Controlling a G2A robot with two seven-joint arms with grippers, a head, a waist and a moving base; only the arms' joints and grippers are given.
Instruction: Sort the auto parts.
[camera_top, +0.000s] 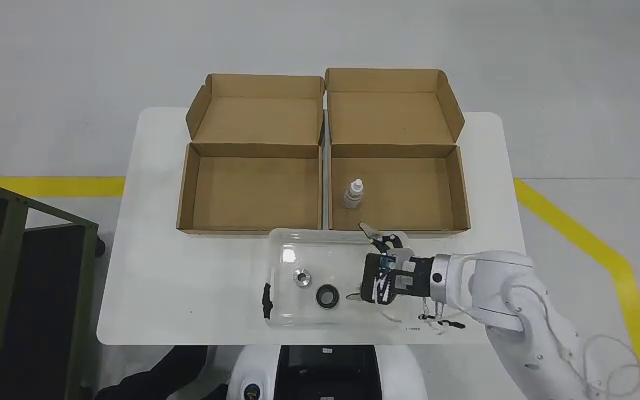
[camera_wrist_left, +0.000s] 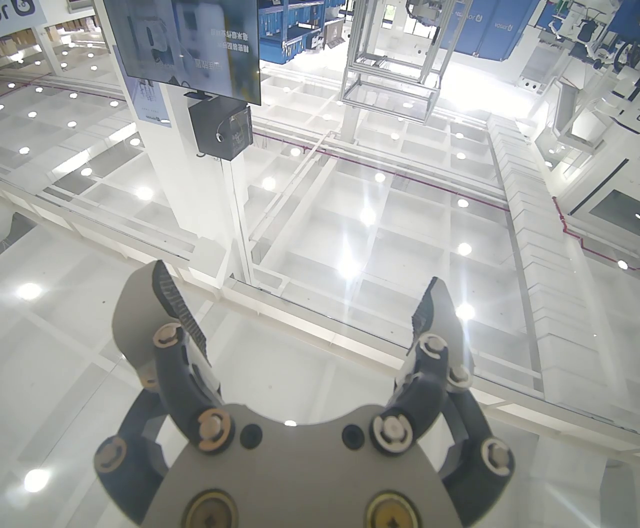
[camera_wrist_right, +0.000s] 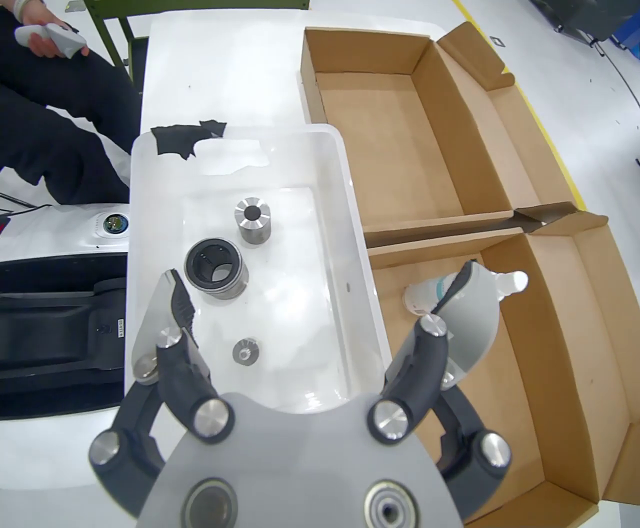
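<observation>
Tray (camera_top: 300, 233) lies before left box (camera_top: 250, 195) and right box (camera_top: 420, 195), which holds the bottle (camera_top: 353, 190).

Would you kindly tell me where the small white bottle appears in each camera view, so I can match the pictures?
Top view: small white bottle inside the right-hand cardboard box, at its near corner beside the other box.
Left wrist view: the camera faces the ceiling.
Right wrist view: bottle partly behind a fingertip of the right gripper.
Shared landmark: clear bin bordering that box.

A white rounded table (camera_top: 160, 290) stands on smooth grey floor (camera_top: 100, 60), yellow painted stripes (camera_top: 60, 186) at both its sides and a dark green metal rack (camera_top: 50, 300) near it.
</observation>
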